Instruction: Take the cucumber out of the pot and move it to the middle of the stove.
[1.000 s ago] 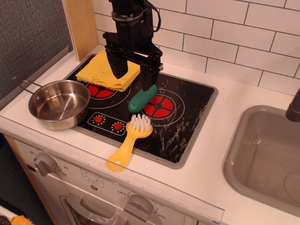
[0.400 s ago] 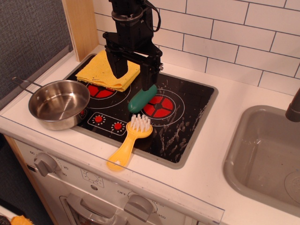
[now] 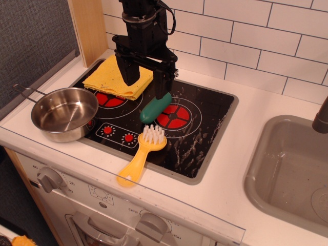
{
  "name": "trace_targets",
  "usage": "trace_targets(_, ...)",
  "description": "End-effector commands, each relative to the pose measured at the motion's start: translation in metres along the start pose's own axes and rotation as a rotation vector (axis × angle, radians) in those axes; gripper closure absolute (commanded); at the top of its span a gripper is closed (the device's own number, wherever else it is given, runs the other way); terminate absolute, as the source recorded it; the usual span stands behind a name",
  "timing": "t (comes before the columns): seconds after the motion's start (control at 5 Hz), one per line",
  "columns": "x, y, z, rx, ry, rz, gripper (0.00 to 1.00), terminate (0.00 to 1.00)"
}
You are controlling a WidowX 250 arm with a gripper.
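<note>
One black gripper (image 3: 146, 77) hangs above the stove (image 3: 205, 128) with its jaws spread wide, gripping nothing, while the cucumber (image 3: 155, 108) lies tilted on the black glass near the middle of the cooktop, by the left rim of the right-hand burner; its upper end sits just under the gripper's right finger, though contact between the two cannot be judged from this angle. Left of the cooktop, the pot (image 3: 64, 113) stands upright, a yellow cloth (image 3: 114, 75) covers the rear left corner, and a yellow brush (image 3: 141, 155) lies across the front edge.
</note>
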State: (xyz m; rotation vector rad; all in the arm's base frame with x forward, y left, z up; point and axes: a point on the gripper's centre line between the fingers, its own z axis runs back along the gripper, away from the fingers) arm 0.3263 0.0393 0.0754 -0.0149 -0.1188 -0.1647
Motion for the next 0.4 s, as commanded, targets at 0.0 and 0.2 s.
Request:
trace_targets(0.0, 0.0048, 0.0076, 0.0112, 0.014, -0.044, 0.003, 0.0, 0.0)
trace_targets(0.2, 0.0048, 0.0076, 0.0112, 0.014, -0.044, 0.003, 0.0, 1.0)
